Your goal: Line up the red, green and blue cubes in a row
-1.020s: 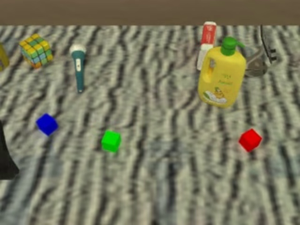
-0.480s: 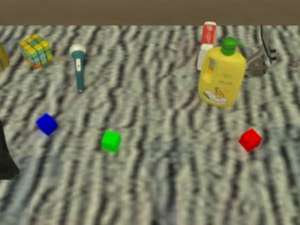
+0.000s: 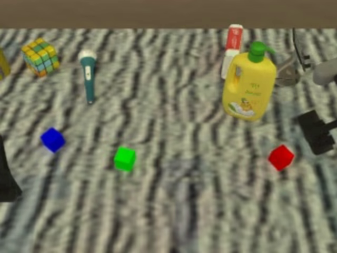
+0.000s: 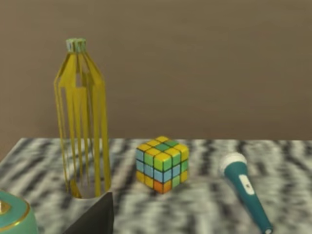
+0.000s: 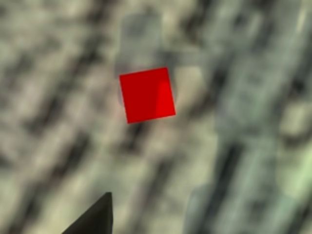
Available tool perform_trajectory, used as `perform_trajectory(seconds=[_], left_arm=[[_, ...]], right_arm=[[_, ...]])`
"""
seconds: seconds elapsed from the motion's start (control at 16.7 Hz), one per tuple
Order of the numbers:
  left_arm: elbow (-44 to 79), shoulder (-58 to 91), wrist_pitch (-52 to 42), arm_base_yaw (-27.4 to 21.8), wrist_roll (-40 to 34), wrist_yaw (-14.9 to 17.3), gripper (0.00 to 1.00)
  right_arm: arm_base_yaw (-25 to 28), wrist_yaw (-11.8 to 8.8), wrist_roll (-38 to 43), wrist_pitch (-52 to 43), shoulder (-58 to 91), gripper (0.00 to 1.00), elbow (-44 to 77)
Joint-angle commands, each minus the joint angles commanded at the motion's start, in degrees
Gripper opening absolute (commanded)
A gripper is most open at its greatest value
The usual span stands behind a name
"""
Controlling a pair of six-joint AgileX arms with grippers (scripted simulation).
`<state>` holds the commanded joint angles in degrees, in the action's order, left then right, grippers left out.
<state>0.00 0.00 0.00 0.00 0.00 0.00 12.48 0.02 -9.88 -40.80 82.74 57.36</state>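
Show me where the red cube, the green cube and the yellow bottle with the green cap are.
red cube (image 3: 280, 157), top view, on its top face.
green cube (image 3: 125, 158), top view, on its top face.
yellow bottle (image 3: 249, 89), top view, on the middle of its body, below the green cap.

Even soft light, blurred tabletop pattern

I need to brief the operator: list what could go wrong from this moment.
1. The right hand hangs just right of the red cube, not over it; a descent from here could nudge the cube.
2. The yellow bottle stands close behind; a swing of the arm could tip it.
3. The red cube lies far from the green cube and blue cube, so it needs a long carry.
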Motion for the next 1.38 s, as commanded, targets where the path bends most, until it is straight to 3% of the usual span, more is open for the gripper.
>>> perform_trajectory(seconds=[0.36,0.66,1.08,1.38], left_arm=[[0.0,0.0,0.0,0.0,0.0,0.0,1.0],[0.0,0.0,0.0,0.0,0.0,0.0,1.0],[0.0,0.0,0.0,0.0,0.0,0.0,1.0],[0.0,0.0,0.0,0.0,0.0,0.0,1.0]], right_arm=[[4.0,0.0,-3.1,-12.3,25.1,1.0,18.8],[5.3,0.1,-4.2,-16.2,33.4,1.0,25.7],[5.1,0.1,-4.3,-15.1,33.8,1.0,25.0],[5.3,0.1,-4.1,-4.3,39.2,1.0,20.1]])
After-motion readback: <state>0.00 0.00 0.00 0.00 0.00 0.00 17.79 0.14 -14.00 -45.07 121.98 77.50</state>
